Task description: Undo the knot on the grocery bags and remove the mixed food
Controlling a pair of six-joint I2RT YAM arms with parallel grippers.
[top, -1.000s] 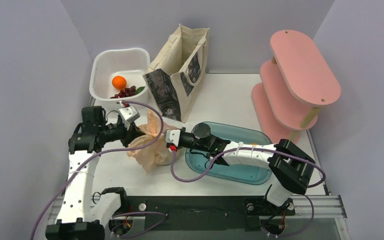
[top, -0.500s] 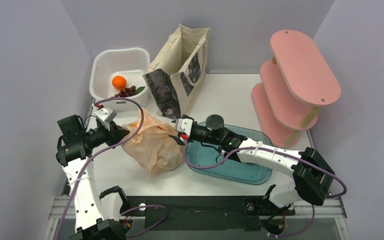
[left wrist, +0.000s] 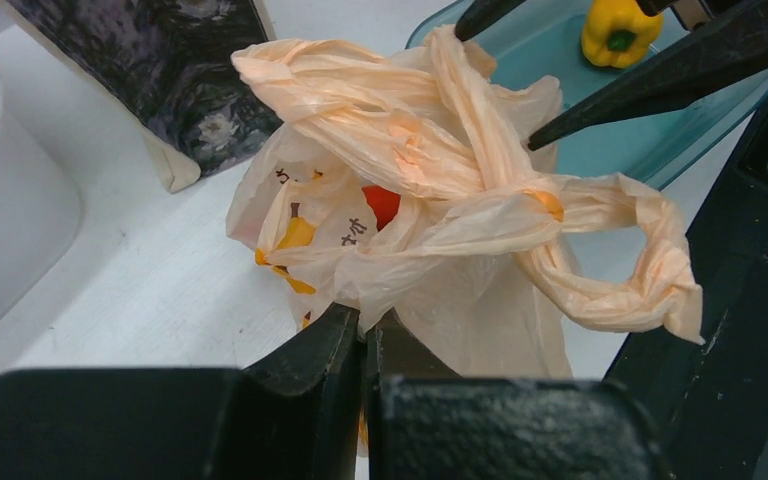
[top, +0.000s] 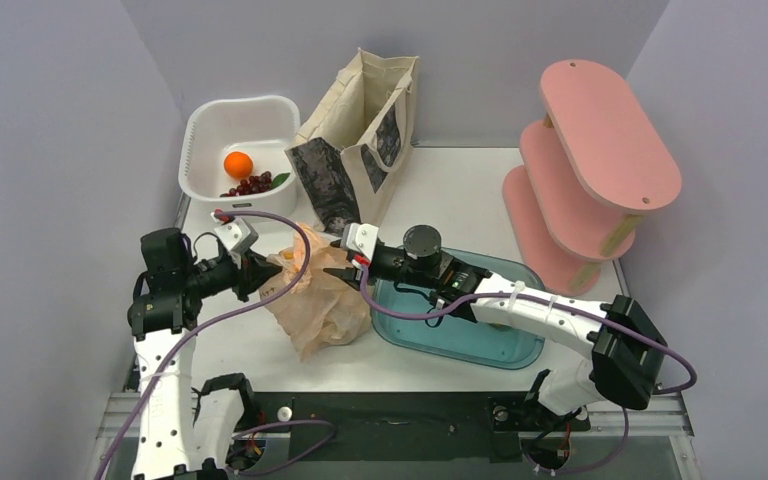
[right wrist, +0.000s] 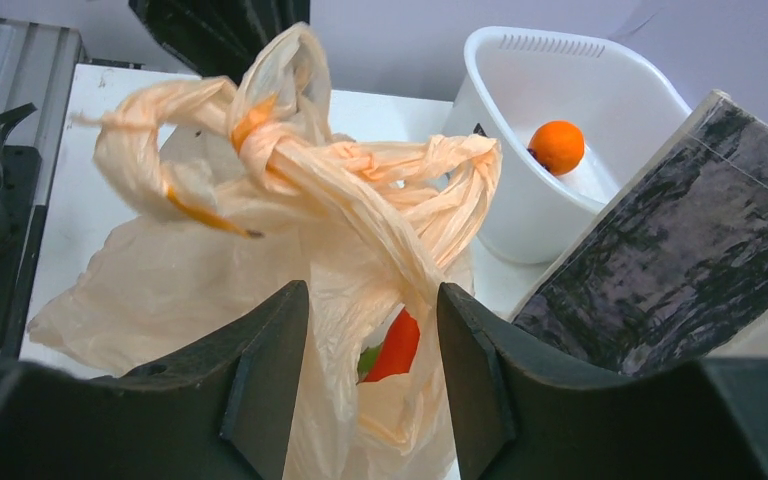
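plastic bag (top: 322, 305) contents mostly veiled, tote (top: 328, 180) interior hidden

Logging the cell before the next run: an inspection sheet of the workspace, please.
Surface: white table, no spills seen.
Job's things: peach-orange plastic bag mid-table, knot tied; cream canvas tote upright behind it, mouth open.
Clutter: white basin with an orange and dark red fruit; teal tray holding a yellow bell pepper; pink tiered shelf.
End effectors: left end effector shut on a fold of the bag; right end effector open around a twisted handle strand.
Cables: purple cables loop over both arms; one crosses the bag.
Surroundings: lavender walls.
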